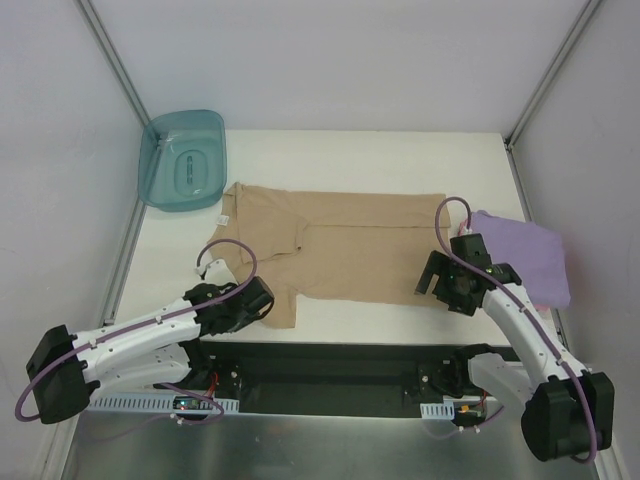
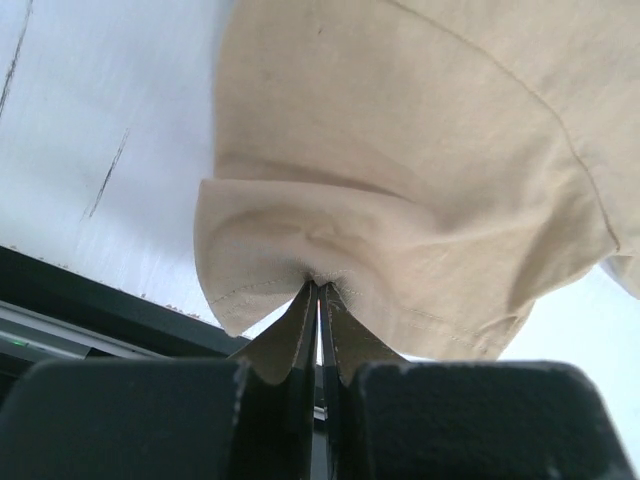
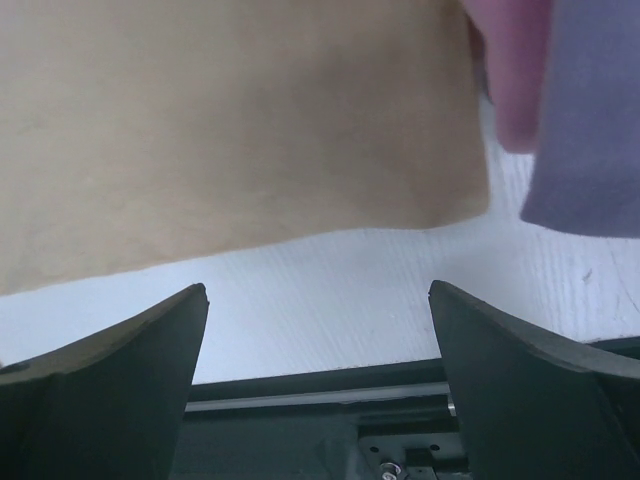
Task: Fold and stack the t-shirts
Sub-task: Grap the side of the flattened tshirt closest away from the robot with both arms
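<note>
- Your left pincer (image 2: 318, 292) is clamped shut on the plain tan short-sleeved cloth t-shirt (image 1: 350, 245). In the left wrist view, the two fingers meet at lower centre with a fold of hemmed edge pinched between them, and the cloth puckers around the tips.
- From overhead, that pinch sits at the shirt's lower left corner. The rest of the garment lies across the middle of the white table (image 1: 400, 160), with its far side already folded in.
- Your right pincer (image 3: 318, 300) stands wide apart and holds nothing. In its wrist view, the tan shirt's hem runs across the upper half of the frame, with a strip of bare table between the cloth and the fingertips.
- Overhead, the right pincer is just beside the shirt's lower right corner.
- The folded lavender-purple cloth t-shirt (image 1: 520, 255) lies at the right edge of the frame, beyond the right pincer. It rests on the folded pink cloth t-shirt (image 3: 515, 70), which shows only along one edge.
- The teal translucent plastic tub (image 1: 182, 160) sits at upper left, near the shirt's top left corner.
</note>
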You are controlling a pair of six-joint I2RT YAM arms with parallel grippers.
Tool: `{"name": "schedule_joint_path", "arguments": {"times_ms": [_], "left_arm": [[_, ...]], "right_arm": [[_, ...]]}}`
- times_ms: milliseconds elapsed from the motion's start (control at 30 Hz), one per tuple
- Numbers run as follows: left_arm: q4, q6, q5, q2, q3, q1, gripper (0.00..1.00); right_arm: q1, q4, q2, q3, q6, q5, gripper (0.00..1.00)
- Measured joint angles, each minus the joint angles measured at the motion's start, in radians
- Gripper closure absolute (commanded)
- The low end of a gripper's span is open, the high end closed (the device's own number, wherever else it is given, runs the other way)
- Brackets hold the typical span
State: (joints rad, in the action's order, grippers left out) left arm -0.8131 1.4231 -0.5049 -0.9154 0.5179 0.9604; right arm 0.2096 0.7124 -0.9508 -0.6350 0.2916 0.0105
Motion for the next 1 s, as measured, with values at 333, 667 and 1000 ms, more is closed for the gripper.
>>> {"name": "schedule_joint_path", "arguments": {"times_ms": [333, 667, 1000], "left_arm": [[-0.001, -0.026, -0.050, 0.028, 0.013, 0.000, 1.00], [-0.001, -0.024, -0.088, 0.034, 0.013, 0.000, 1.00], [-0.001, -0.025, -0.149, 0.018, 0.064, 0.000, 1.00]], "right_arm": [[-0.023, -0.118, -0.092, 0.124, 0.150, -0.106, 0.29], [-0.026, -0.170, -0.140, 0.126, 0.206, -0.190, 0.63], [-0.028, -0.216, -0.165, 0.122, 0.199, -0.224, 0.99]]}}
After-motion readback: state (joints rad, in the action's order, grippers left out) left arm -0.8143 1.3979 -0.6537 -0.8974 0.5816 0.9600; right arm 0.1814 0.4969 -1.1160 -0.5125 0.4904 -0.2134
